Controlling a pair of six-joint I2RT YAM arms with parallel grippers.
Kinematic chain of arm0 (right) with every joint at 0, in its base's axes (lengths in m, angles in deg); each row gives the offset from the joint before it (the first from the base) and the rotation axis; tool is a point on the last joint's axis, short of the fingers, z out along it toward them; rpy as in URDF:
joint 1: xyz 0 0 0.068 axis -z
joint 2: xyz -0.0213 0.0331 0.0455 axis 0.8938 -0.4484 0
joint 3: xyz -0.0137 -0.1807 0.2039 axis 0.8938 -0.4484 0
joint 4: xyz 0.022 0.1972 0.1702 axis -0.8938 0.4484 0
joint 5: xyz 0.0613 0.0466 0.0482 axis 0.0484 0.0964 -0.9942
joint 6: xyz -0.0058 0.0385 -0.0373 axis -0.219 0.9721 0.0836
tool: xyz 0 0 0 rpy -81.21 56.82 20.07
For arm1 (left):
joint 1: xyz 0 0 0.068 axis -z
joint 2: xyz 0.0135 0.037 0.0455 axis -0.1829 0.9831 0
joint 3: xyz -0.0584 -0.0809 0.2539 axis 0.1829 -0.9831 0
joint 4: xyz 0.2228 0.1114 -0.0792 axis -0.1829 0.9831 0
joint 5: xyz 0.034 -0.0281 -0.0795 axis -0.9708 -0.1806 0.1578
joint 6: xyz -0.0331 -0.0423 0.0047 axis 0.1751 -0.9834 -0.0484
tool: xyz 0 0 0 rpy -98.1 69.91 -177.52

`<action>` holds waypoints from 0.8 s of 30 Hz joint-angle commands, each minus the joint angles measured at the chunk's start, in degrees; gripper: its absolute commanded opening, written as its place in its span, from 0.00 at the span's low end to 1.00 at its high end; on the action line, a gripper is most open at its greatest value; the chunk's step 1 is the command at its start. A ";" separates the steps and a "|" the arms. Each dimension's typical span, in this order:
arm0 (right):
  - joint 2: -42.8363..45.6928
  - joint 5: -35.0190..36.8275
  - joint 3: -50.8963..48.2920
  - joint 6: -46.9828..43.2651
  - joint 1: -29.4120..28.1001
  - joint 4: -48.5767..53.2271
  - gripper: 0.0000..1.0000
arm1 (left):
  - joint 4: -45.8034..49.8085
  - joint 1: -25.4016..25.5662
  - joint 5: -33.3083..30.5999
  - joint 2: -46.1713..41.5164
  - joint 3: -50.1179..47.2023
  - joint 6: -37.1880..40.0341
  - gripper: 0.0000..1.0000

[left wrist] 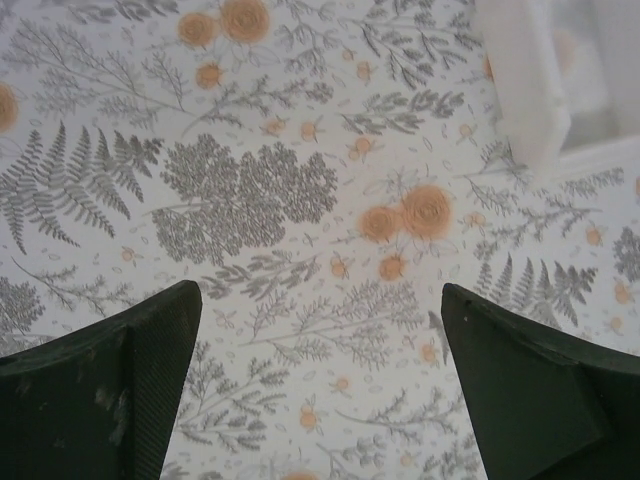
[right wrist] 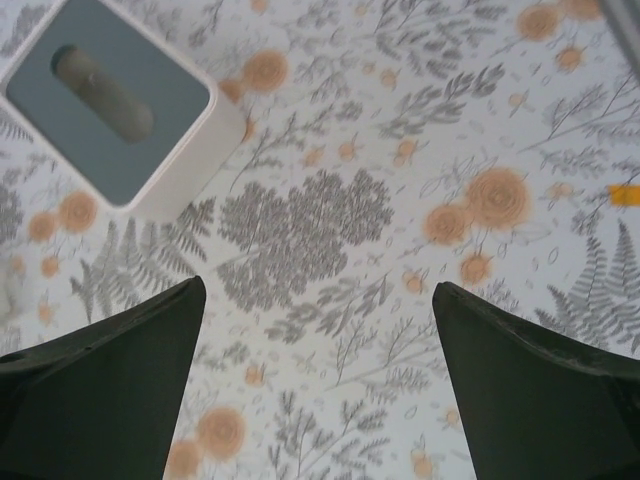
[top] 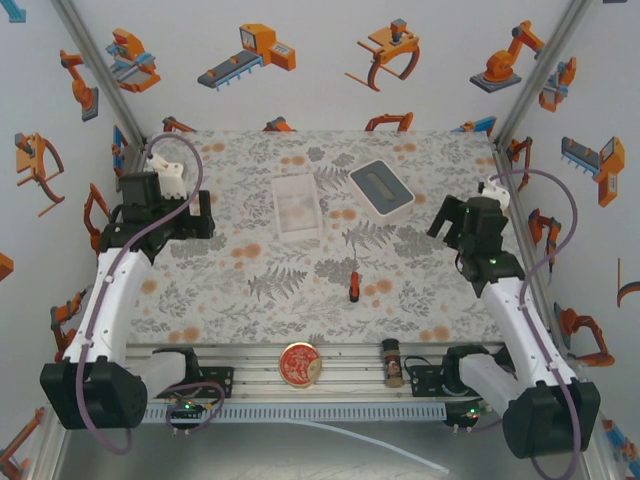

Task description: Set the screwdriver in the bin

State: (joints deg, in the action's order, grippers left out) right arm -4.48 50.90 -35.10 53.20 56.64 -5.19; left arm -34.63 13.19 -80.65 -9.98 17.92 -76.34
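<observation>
Screwdriver [top: 353,285] and bin [top: 297,208] sit apart in the top view; left gripper [left wrist: 320,300] and right gripper [right wrist: 318,290] are spread wide, empty.

The table [top: 250,290] is being overlooked from high above its near edge by the top camera. It is being faced downward, closely, by both wrist cameras. The bin [left wrist: 520,90] is being shared between the top and left wrist views, the white box [right wrist: 120,110] between the top and right wrist views.

**Robotics test cell pictured from above**
The workspace is enclosed by white walls [top: 320,100] printed with orange cartoon robot arms and framed by aluminium posts [top: 97,70]. A flower-patterned table [top: 250,300] is fronted by a slotted metal rail [top: 345,365], to which the cabled left arm [top: 110,290] and right arm [top: 525,310] are bolted.
</observation>
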 commanded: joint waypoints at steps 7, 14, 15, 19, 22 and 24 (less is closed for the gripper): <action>-5.22 -2.98 9.64 6.50 -14.98 24.10 0.76 | 16.29 1.30 1.59 -1.96 1.63 3.16 0.97; -15.44 2.87 10.93 15.05 -32.35 24.72 0.74 | 22.44 2.25 12.20 -5.66 4.21 6.02 0.97; -16.55 2.57 10.44 16.14 -33.79 23.46 0.74 | 23.27 2.56 13.50 -5.85 4.74 6.11 0.97; -22.33 0.03 8.88 18.87 -37.60 17.50 0.66 | 25.12 3.87 17.08 -6.54 5.21 5.56 0.97; -26.72 1.33 10.06 19.93 -39.96 16.40 0.64 | 25.23 4.72 16.88 -7.25 4.88 5.15 0.97; -29.51 0.50 10.79 20.02 -40.78 15.50 0.62 | 25.40 5.10 16.36 -7.52 4.95 5.10 0.97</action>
State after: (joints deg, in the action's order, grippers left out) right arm -31.41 50.79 -25.60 70.58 17.16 12.47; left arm -11.63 17.78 -66.22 -16.62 22.12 -71.97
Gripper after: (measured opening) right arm 0.626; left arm 0.973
